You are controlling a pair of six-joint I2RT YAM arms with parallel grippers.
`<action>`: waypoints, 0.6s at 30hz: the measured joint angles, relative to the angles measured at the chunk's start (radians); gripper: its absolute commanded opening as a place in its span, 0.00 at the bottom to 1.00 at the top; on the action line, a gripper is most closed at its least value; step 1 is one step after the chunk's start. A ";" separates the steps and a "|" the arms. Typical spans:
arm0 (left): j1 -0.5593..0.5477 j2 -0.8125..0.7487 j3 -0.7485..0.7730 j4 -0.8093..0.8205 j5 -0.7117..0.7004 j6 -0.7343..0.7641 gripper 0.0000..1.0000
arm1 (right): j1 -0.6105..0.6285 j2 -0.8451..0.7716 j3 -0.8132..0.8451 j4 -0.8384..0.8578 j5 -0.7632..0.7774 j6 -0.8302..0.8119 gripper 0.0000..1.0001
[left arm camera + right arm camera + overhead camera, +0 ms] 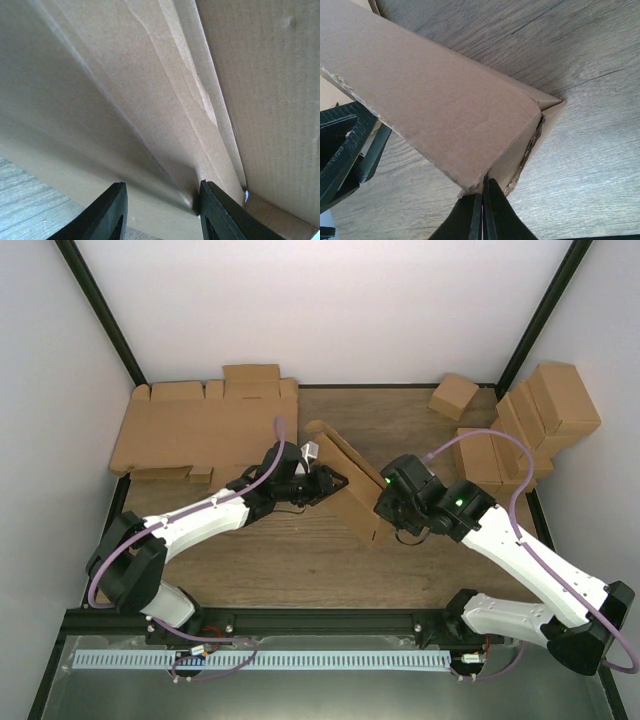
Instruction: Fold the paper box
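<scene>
The paper box (348, 483) stands partly folded in the middle of the wooden table, one long panel raised on edge. My left gripper (335, 483) is at its left side. In the left wrist view it is open (162, 212), and brown cardboard (165, 90) fills the view; the right finger (217, 212) touches a crease. My right gripper (384, 506) is at the box's near right corner. In the right wrist view it is shut (482, 192), with its tips against the lower edge of the box's corner (445, 105). I cannot see cardboard between the jaws.
A pile of flat cardboard blanks (205, 425) lies at the back left. A cluster of small ready-made boxes (535, 425) stands at the back right, with one loose box (453, 395) beside it. Black frame posts rise at the back corners, in front of white walls.
</scene>
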 measured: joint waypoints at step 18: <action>0.002 0.000 0.053 -0.113 -0.035 0.084 0.67 | 0.000 -0.031 -0.047 0.035 0.015 -0.066 0.01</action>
